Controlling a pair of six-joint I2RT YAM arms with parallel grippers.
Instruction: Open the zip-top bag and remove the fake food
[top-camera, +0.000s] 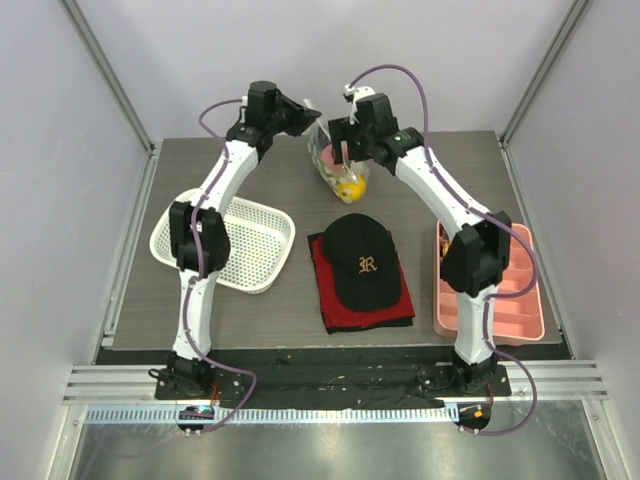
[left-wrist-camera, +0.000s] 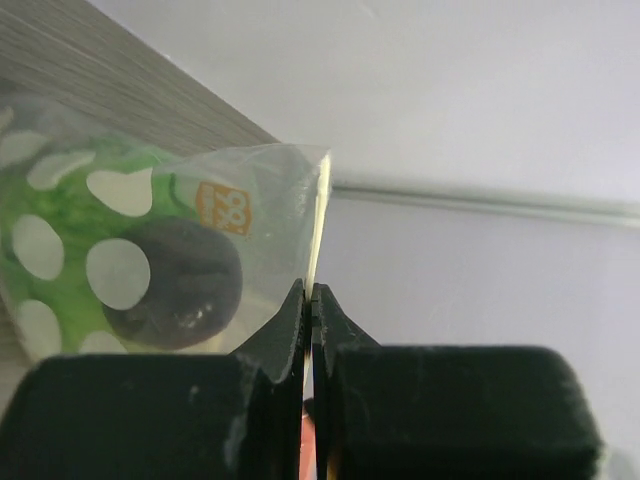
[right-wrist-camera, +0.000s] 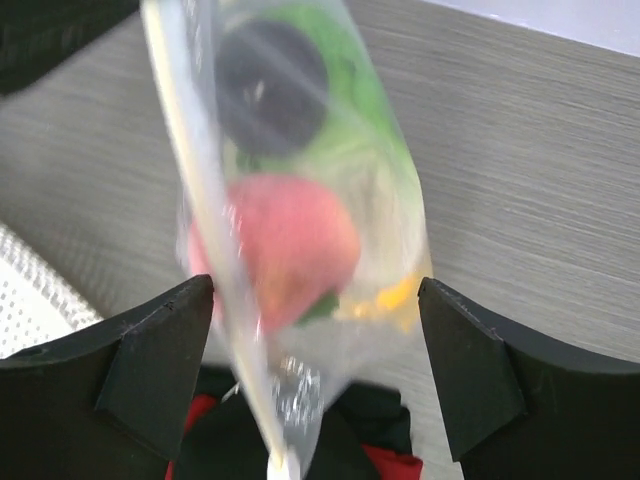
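The left end effector (left-wrist-camera: 310, 300) is pinched tight on the zip edge of the zip-top bag (left-wrist-camera: 230, 200), near the far edge of the tabletop (right-wrist-camera: 540, 150). The right end effector (right-wrist-camera: 315, 300) gapes wide astride it. The film looks thin, slick and floppy, sagging under the fake food (right-wrist-camera: 295, 250), so the opposite zip lip is probably the best place to grip.

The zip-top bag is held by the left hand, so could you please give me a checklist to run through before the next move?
1. Left hand shut on the zip-top bag at its edge: ok.
2. Right hand open, with the bag between its fingers: ok.
3. Zip strip opened: cannot tell.
4. Fake food inside the bag: ok.
5. Bag bottom off the table: cannot tell.
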